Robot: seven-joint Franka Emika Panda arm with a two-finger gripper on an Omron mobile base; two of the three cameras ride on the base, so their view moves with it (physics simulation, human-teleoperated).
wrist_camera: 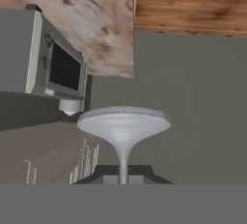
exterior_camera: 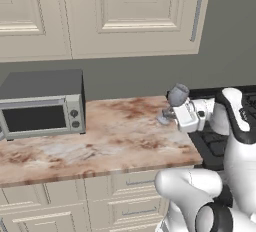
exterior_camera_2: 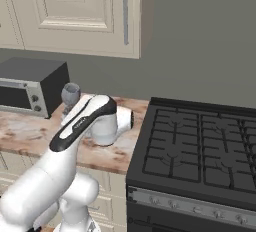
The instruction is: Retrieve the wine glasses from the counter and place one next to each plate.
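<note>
1 wine glass being pinched by its stem in the gripper — jaws pressed together on it, bowl tilting up and to the right, foot looming broad in the hand view. Hanging above the right end of the counter, clear of the stone. Sitting well to the left — a grey toaster oven; lying just beside the counter's right edge, a black stove.

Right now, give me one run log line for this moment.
fingers: shut on stem | translucent grey-blue stemmed wine glass: held, lifted above brown-and-pink marbled counter | plates: unseen
</note>
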